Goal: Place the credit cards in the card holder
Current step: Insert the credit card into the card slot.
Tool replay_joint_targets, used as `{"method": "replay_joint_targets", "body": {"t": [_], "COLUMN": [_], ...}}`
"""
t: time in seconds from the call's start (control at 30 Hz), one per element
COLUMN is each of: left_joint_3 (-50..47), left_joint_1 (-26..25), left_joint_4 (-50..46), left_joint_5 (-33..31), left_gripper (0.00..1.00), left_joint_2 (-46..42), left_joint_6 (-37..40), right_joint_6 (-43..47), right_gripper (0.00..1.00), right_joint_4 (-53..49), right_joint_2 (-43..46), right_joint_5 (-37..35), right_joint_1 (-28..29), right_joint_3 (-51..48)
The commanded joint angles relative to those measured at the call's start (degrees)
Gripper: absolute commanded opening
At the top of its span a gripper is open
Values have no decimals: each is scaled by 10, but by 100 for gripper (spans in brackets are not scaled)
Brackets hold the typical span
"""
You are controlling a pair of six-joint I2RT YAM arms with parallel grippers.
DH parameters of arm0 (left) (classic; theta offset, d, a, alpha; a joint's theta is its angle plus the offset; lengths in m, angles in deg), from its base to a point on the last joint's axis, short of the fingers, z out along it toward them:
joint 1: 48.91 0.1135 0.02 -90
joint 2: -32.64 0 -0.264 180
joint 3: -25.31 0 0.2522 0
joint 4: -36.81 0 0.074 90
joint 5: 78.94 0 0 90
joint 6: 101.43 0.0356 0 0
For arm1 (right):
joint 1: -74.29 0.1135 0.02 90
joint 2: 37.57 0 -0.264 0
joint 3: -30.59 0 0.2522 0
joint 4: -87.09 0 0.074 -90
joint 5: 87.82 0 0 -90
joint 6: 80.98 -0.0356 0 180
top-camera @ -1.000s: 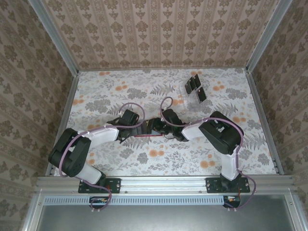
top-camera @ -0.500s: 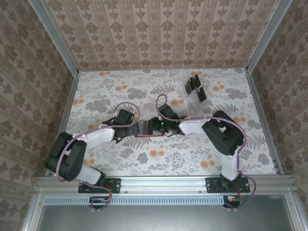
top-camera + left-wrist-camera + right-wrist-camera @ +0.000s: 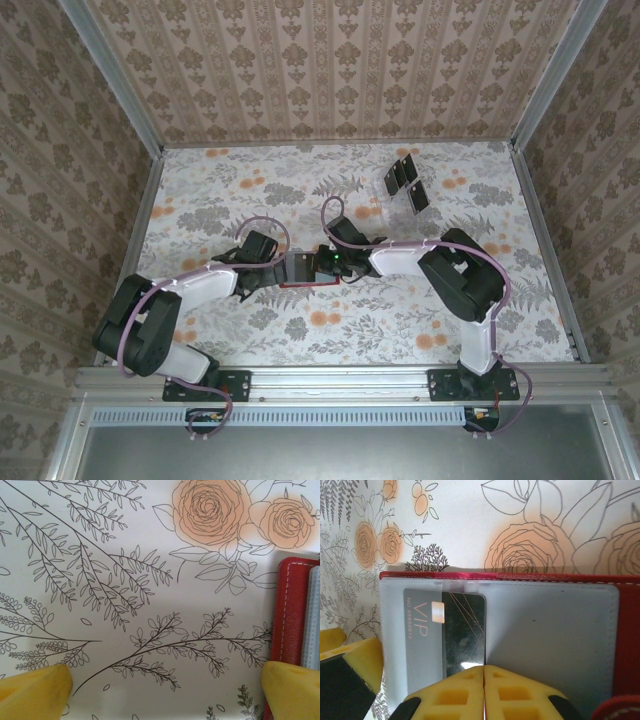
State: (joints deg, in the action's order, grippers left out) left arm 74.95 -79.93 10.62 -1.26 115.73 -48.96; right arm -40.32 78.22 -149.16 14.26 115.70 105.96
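**Colours and patterns, this frame set**

Table cover (image 3: 125, 555): white, grey line-drawn ferns, orange roses at 1 o'clock in the left wrist view.
Card holder (image 3: 626, 630): red with pale stitching, inside pale grey.
Credit card (image 3: 465, 630): black with thin tan lines, grey band lettered "VIP" on its 9 o'clock side.
Right gripper (image 3: 484, 672) and left gripper (image 3: 165, 670): yellow pads.
Walls (image 3: 330, 70): beige damask.
Cables (image 3: 265, 222): purple.

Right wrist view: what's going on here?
The right gripper, shut, has its fingertips at the near edge of a black credit card that sits partway under a pale sleeve of the open red card holder. The left gripper hangs open beside the holder's edge. More cards wait in the clear stand.
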Motion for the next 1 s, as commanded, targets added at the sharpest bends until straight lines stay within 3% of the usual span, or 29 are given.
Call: {"method": "replay_joint_targets", "body": {"t": [0.0, 0.5, 0.97], "left_joint_3": [-20, -31, -30], "left_joint_1": [4, 2, 20], "left_joint_4": [7, 13, -17], "left_joint_5": [14, 19, 7], "left_gripper": [100, 100, 100], "left_joint_2": [19, 6, -80], "left_joint_6": [-14, -17, -38], "right_joint_6": [7, -16, -26], "right_gripper": [9, 9, 9], "right_joint_4": [-25, -13, -7], "right_joint_2": [-16, -37, -36], "right_joint_5": [7, 26, 26], "right_joint_1": [8, 24, 25], "right_joint_3": [19, 49, 51]}}
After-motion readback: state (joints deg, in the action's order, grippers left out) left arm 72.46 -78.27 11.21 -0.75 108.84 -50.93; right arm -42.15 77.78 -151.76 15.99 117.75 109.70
